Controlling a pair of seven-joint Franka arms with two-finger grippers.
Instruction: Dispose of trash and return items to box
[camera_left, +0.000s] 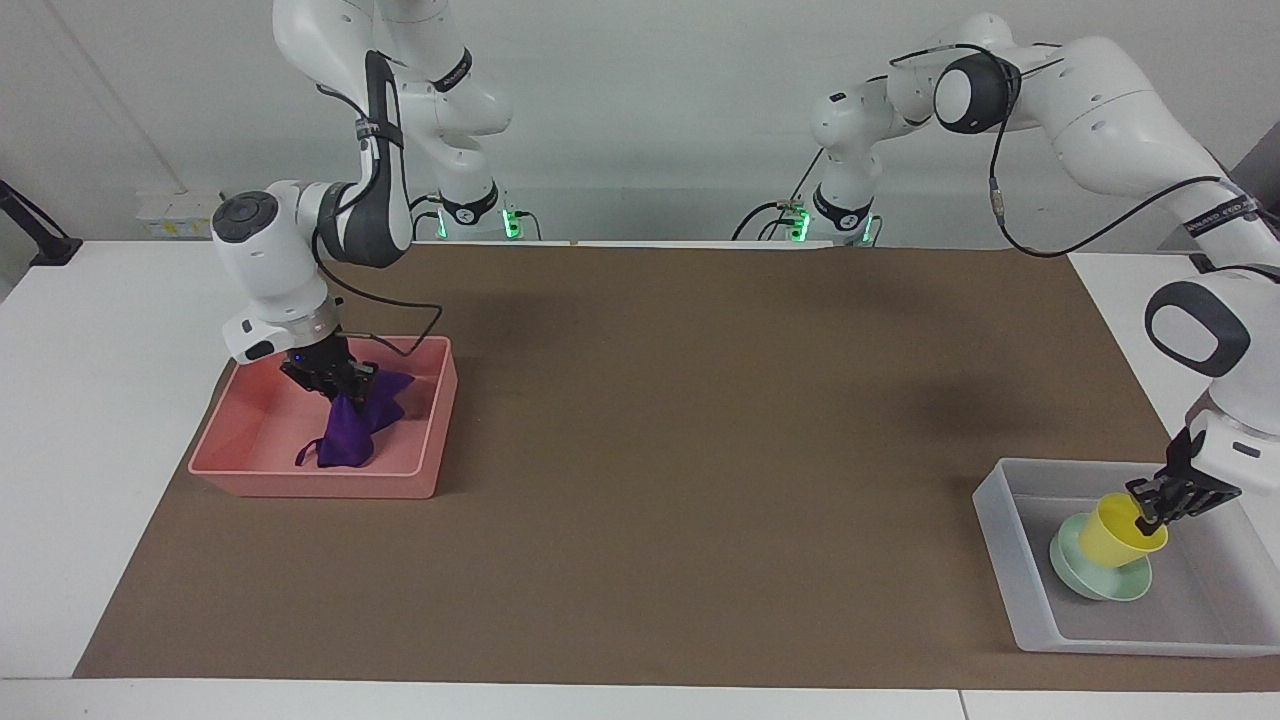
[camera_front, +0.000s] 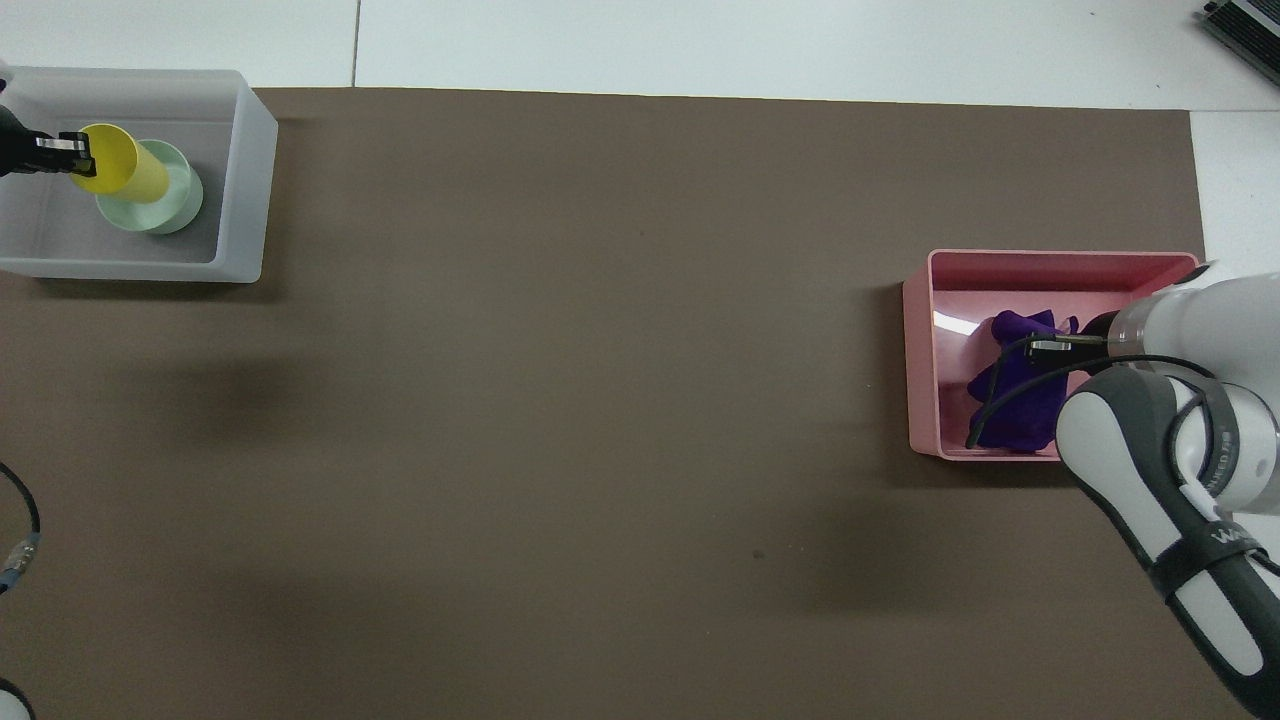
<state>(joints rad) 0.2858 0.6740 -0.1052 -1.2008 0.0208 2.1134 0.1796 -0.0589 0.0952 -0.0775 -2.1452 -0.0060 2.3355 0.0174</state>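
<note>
Gripping the rim of the yellow cup (camera_left: 1117, 532), the left claw (camera_left: 1163, 503) holds it tilted, its base down in the mint-green bowl (camera_left: 1098, 577) — both inside the translucent tray (camera_left: 1000, 530) at the left arm's end of the counter (camera_left: 680, 450). The tray's low walls ring the bowl, with bare floor around it. At the right arm's end, the right claw (camera_left: 345, 385) is opening at the top of the purple cloth (camera_left: 352, 432), low inside the pink bin (camera_left: 320, 484); the cloth's lower part rests bunched on the bin floor, its thin tail trailing along the floor. From overhead, the right arm's black cable (camera_front: 1010, 405) loops over the cloth and the arm's body covers part of the bin. A brown mat (camera_front: 600, 400) lies under both containers.
</note>
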